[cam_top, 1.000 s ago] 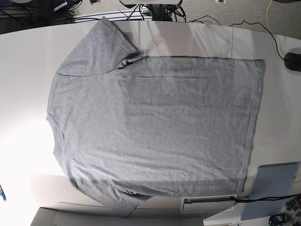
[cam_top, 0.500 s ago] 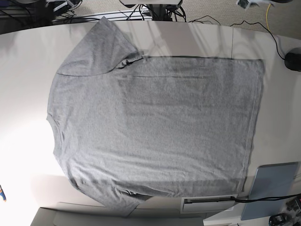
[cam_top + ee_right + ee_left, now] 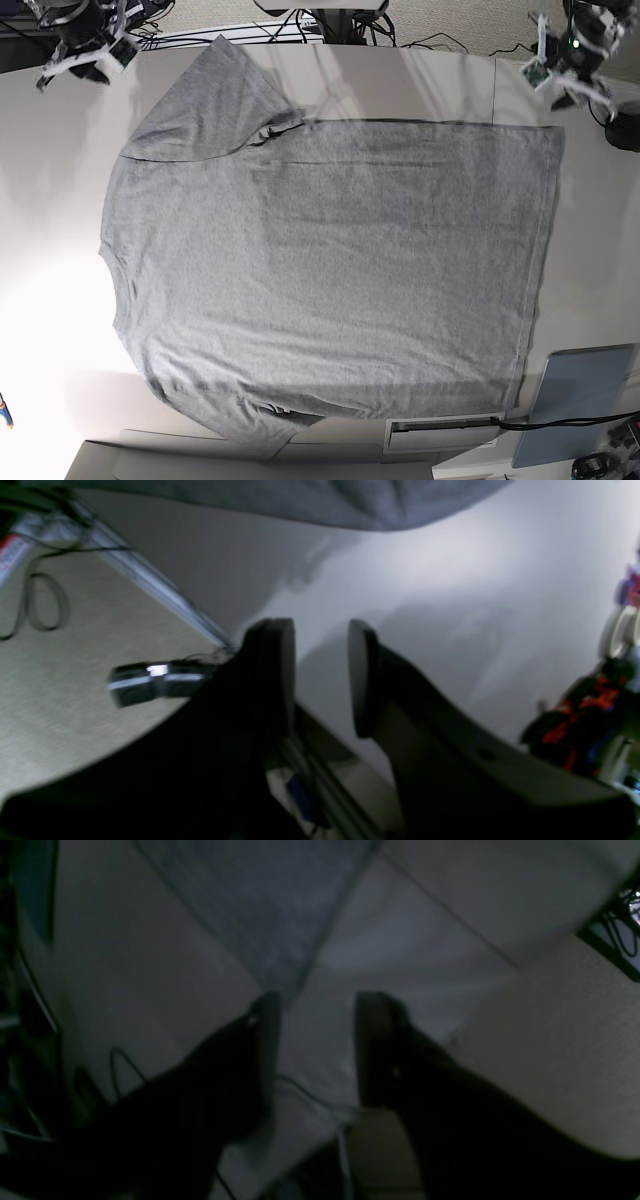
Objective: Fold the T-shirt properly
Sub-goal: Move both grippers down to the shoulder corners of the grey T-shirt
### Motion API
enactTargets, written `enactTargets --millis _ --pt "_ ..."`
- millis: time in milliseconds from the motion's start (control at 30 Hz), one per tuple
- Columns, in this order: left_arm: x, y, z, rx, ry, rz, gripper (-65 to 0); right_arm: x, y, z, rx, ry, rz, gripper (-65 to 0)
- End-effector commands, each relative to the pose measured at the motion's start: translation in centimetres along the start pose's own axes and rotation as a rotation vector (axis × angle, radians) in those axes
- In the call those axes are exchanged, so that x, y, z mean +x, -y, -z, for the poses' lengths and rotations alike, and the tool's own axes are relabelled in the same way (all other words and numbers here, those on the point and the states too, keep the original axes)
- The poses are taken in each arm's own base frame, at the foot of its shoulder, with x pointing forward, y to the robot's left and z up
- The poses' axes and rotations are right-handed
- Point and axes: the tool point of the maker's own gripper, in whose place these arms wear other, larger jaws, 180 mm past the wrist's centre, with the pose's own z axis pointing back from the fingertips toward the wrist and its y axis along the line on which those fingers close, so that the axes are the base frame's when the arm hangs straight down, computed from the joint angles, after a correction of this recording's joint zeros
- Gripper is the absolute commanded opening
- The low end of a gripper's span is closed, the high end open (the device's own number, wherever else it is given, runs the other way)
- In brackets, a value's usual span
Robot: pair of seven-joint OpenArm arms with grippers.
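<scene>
The heather-grey T-shirt (image 3: 330,250) lies spread flat on the white table (image 3: 50,200), neck to the left and hem to the right. No lettering shows. My left gripper (image 3: 562,78) hovers open above the far right hem corner. In the left wrist view it (image 3: 315,1005) is empty, just short of that shirt corner (image 3: 270,915). My right gripper (image 3: 80,58) hovers open at the far left, beside the far sleeve. In the right wrist view it (image 3: 320,630) is empty, with the sleeve's edge (image 3: 325,500) ahead of it.
A black round object (image 3: 625,130) sits at the right edge. A blue-grey pad (image 3: 582,398) and a white box (image 3: 445,432) lie near the front right. Cables (image 3: 330,25) run behind the far table edge. Small coloured items (image 3: 600,720) lie at the right of the right wrist view.
Both grippers have come into the base view at the far corners, the left at the right and the right at the left. The T-shirt has not moved.
</scene>
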Motion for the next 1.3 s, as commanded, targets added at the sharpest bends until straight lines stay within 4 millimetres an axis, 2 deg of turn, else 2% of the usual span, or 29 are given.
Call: enactTargets --millis 0,67,100,233,433,600,800,1033,1267 --pt "0.5 -1.2 0.2 0.024 0.017 0.020 -35.5 0.3 0.6 -0.1 -0.018 0.002 -0.017 -40.8" --pt "0.7 -1.9 1.0 0.023 0.025 0.027 -35.1 0.3 1.3 0.1 -0.040 -0.010 -0.028 -35.4" --pt "0.7 -2.2 1.3 0.020 0.025 0.029 -35.1 0.4 1.7 0.2 -0.053 -0.011 -0.033 -34.7" --pt "0.3 -3.1 2.5 0.017 0.036 0.016 -35.1 1.0 2.6 0.5 -0.083 0.011 -0.037 -34.7" --pt "0.0 -3.5 3.7 0.013 0.069 -0.006 -35.1 1.6 2.5 0.5 -0.078 0.042 -0.040 -34.7" --pt "0.6 -1.4 4.9 -0.071 0.081 0.014 -35.1 1.6 2.5 0.5 -0.078 0.043 -0.040 -34.7" --pt "-0.1 -0.7 7.2 -0.084 0.036 0.090 -35.1 1.0 2.5 0.5 -0.079 0.011 -0.039 -34.7" --pt "-2.5 -2.3 8.5 -0.078 -0.026 0.087 -35.2 1.1 2.5 0.5 -0.079 0.014 -0.039 -34.7" --pt "-2.8 -3.9 9.4 -0.052 -0.028 0.065 -35.2 1.1 2.5 0.5 -0.078 0.016 -0.039 -34.7"
